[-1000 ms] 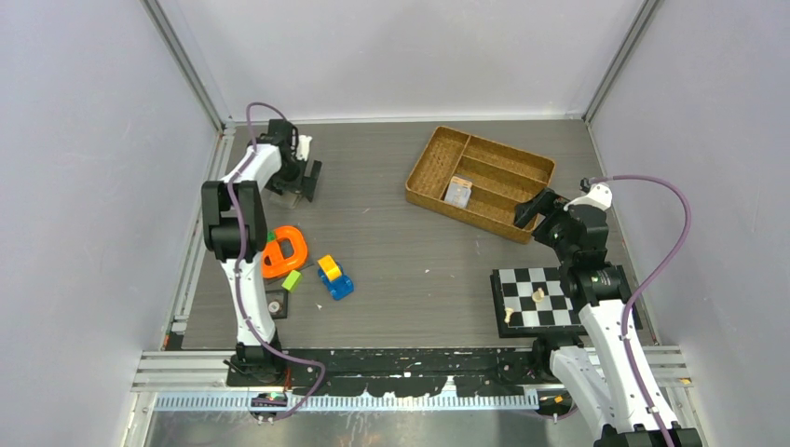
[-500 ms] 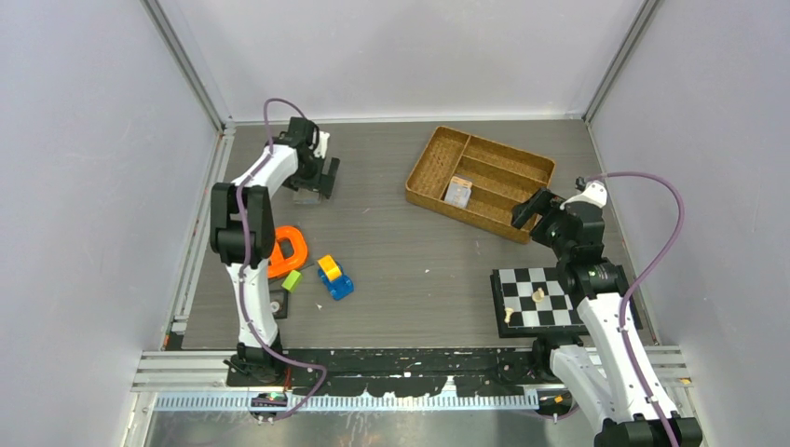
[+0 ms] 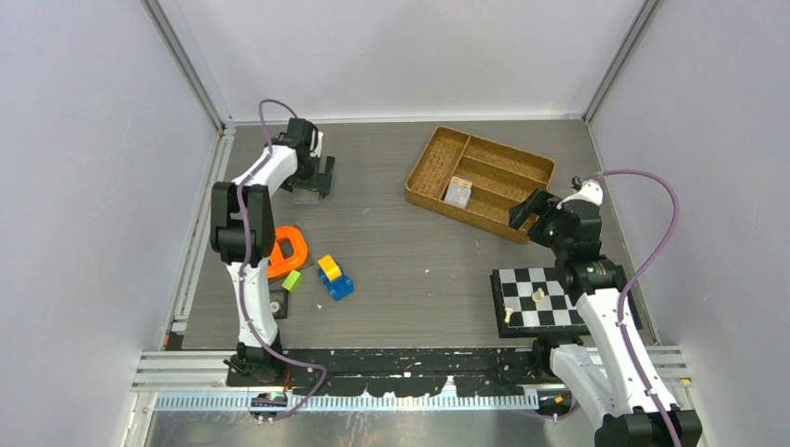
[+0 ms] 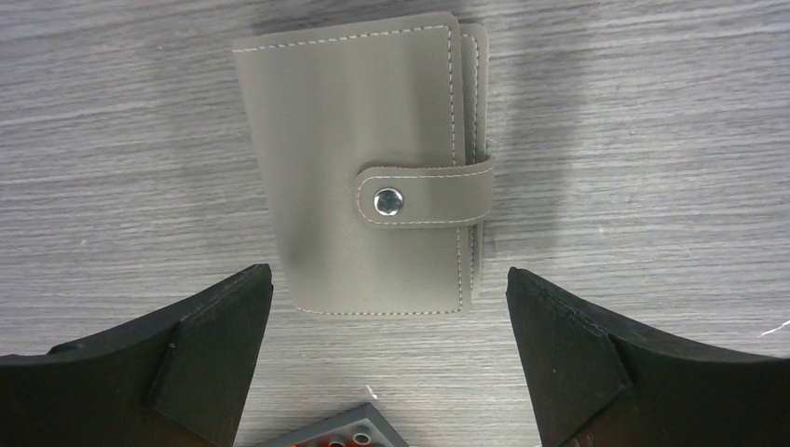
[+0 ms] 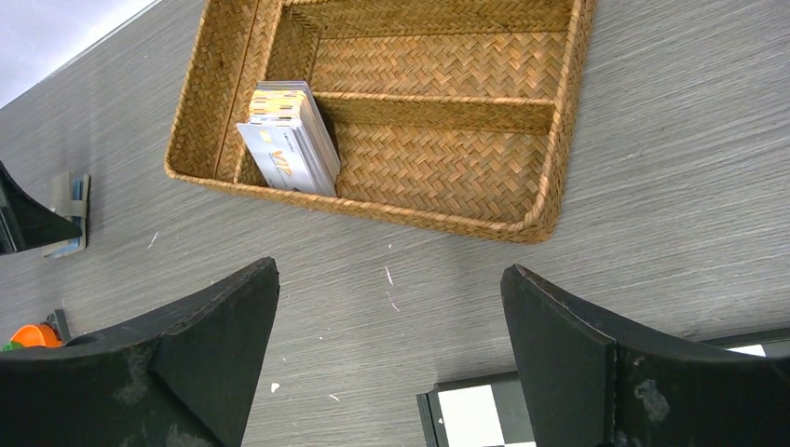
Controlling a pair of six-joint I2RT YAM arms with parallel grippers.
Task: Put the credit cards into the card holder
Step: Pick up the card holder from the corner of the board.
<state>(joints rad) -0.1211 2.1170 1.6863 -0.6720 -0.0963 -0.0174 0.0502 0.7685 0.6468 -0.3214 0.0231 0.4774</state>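
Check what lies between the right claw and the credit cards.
In the right wrist view, only grey tabletop and the wicker tray's near wall separate the open right claw from the credit cards, stacked in a tray compartment.

pale boxed-in table under even light
plain whitish walls [image 3: 401, 56] close three sides, metal struts [image 3: 184, 65] in the back corners; the table top [image 3: 410, 242] is grey wood-grain, a ridged metal rail [image 3: 373, 401] along its near edge.

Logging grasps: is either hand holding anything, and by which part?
Nothing is held. The left hand is open over the snapped-shut card holder; the right hand is open, short of the credit cards in the basket.
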